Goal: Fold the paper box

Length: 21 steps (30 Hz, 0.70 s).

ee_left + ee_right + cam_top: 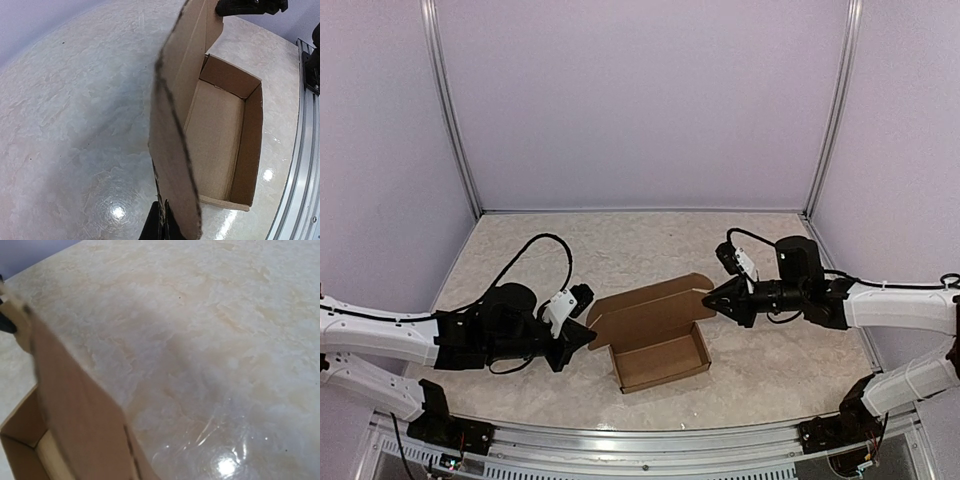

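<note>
At mid-table we find the box (665,365), its shallow tray sitting near and its lid (645,308) standing open, leaning toward the far side. Left gripper (582,336) sits at the lid's left end. From its wrist view we see dark fingers (154,227) drawn narrow on the lid's edge, apparently pinching it. Right gripper (710,298) touches the lid's right flap. We cannot tell whether it grips or merely presses, since its own view shows only cardboard up close and no fingers.

Risks, as we judge them:
- The lid is thin and held by its ends. If the two arms swing it down at unequal pace, it may twist or crease off the score line.
- The side flaps must tuck inside the tray walls. Landing outside, they would buckle or jam.
- The tray lies loose on the smooth table (520,250), so a downward push could slide it nearer or tip it.
- A light pinch may slip off.
</note>
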{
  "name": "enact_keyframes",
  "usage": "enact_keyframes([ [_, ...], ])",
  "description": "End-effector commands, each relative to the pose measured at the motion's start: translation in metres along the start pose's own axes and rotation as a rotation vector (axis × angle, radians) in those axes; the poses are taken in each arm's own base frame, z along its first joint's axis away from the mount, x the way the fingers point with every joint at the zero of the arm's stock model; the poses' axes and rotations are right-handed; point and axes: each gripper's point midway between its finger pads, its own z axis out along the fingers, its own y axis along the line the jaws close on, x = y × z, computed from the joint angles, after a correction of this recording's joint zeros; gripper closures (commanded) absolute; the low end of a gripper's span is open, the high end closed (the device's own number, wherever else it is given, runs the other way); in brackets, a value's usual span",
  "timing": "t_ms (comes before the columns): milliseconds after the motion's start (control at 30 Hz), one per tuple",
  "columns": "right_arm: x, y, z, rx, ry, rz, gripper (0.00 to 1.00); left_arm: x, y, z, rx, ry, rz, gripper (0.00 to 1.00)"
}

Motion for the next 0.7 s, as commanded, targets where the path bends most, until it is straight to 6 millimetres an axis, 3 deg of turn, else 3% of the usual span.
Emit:
enact_keyframes([
  [0,0.005,-0.005,-0.007,0.040,0.006,0.021,0.90,0.014,0.004,-0.001,-0.017,0.039,-0.006,1.00],
  [133,0.005,-0.002,-0.010,0.031,0.007,0.022,0.93,0.013,0.005,-0.001,-0.022,0.039,-0.006,1.00],
  [200,0.006,-0.001,-0.011,0.029,0.009,0.025,1.00,0.014,0.005,-0.001,-0.024,0.042,-0.008,1.00],
  [667,0.004,0.014,-0.006,0.087,-0.029,0.067,1.00,-0.001,0.016,0.005,-0.100,0.024,-0.056,1.00],
])
